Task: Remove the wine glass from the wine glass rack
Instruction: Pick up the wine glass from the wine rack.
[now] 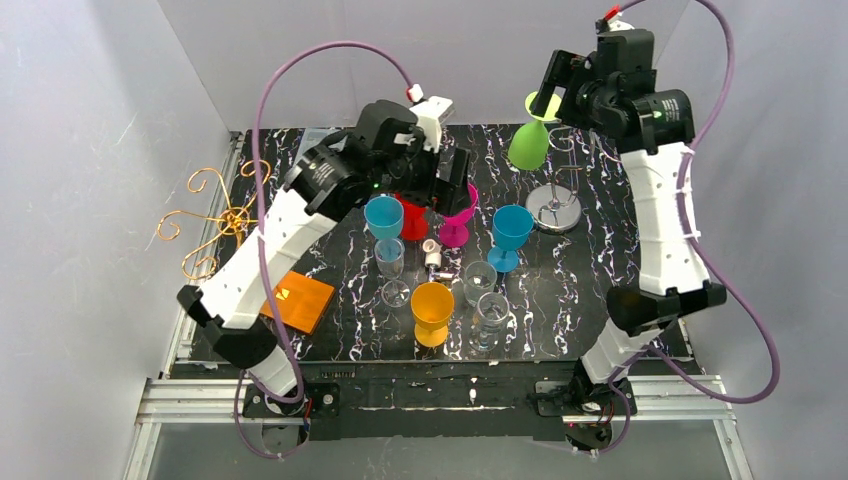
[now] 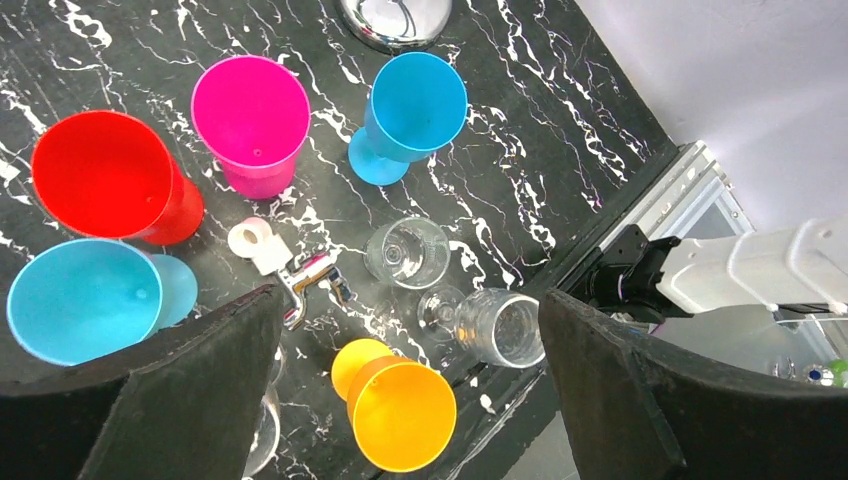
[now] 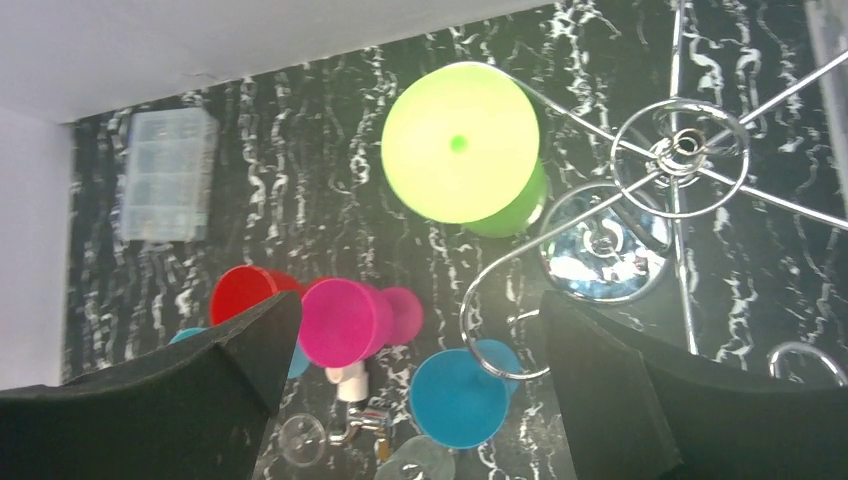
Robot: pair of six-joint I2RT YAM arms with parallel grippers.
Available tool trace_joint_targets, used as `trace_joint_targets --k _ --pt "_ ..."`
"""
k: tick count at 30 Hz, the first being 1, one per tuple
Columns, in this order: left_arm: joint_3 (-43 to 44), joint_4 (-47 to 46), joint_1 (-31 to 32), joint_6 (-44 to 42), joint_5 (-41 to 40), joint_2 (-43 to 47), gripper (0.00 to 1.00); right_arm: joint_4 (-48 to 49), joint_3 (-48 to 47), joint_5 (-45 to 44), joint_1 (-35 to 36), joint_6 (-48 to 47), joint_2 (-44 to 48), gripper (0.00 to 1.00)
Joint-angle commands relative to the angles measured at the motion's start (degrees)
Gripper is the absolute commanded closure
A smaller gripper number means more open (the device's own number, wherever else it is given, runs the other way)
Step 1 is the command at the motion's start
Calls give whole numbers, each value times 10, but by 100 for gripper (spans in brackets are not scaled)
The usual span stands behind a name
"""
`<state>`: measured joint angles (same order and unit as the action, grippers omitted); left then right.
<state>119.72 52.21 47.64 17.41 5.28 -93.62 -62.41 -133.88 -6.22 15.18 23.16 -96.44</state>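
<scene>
Left hand (image 2: 410, 385) spread above clustered cups (image 2: 250, 120).

Light is bright, even and diffuse in all three views, thrown back by the pale walls; shadows on the marbled table (image 1: 600, 300) are faint and soft-edged. The left gripper's fingers (image 2: 180, 400) and the right gripper's fingers (image 3: 640, 400) show as dark, blurred, out-of-focus masses low in the wrist views, while everything between and beyond the left jaws is sharp. Ahead of the right jaws the wine glass (image 3: 460, 140) has a foot nearly washed out, and the rack (image 3: 680, 150) carries hard chrome glints. Between the left jaws the clear glasses (image 2: 405, 250) sparkle
</scene>
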Motion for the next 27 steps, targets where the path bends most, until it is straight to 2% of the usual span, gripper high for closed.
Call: trace_joint_targets --k 1,13,27 --pt "-32 -14 -10 0 -1 69 2 -18 -47 -101 24 -22 -28 2" --pt "-56 -18 -30 -6 13 105 2 1 -55 -175 52 -55 -77 2" --pt "-37 -17 -37 -8 25 102 2 26 -58 -193 54 -80 -110 2"
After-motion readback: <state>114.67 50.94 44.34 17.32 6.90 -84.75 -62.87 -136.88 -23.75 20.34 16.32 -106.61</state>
